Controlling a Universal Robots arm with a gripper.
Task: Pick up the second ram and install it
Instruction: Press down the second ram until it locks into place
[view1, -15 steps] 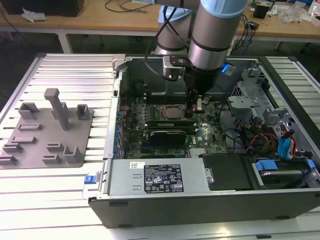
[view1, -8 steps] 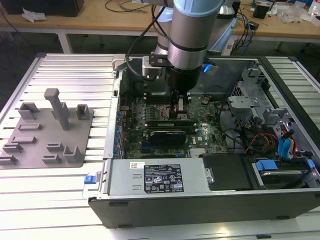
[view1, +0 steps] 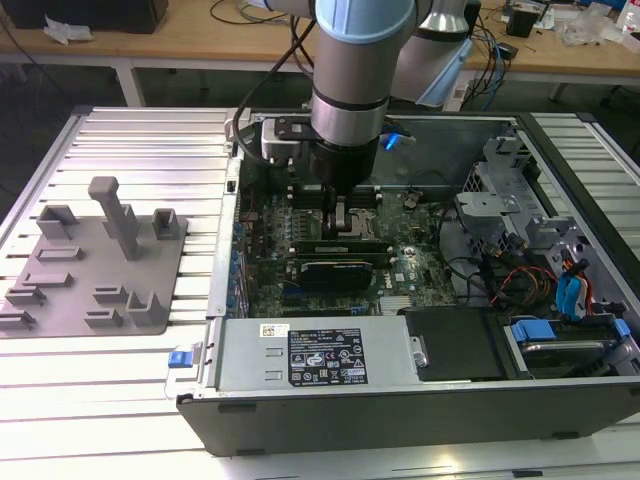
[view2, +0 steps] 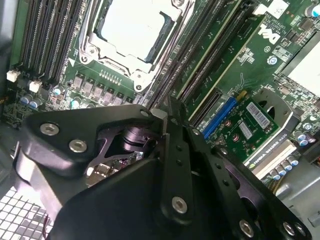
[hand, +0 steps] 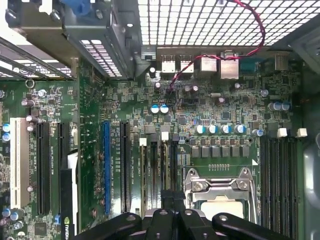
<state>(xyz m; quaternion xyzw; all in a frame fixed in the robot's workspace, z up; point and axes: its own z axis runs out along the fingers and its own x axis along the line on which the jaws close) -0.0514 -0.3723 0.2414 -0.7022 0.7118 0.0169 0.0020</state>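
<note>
My gripper (view1: 340, 218) hangs inside the open computer case, low over the motherboard (hand: 215, 115) beside the processor socket (view2: 132, 30). In both wrist views its black fingers (view2: 162, 114) are drawn together at the near end of the row of memory slots (hand: 157, 165). The second ram reads only as a thin dark strip standing edge-on in the slot under the fingertips (hand: 169, 197). The fingers do not pinch it.
The case walls (view1: 400, 410) surround the work area, with a drive cage (view1: 500, 190) and cables on the exterior view's right. A black graphics card (view1: 335, 270) lies just in front of the gripper. A grey holder plate with blocks (view1: 100, 270) sits on the slatted table on the left.
</note>
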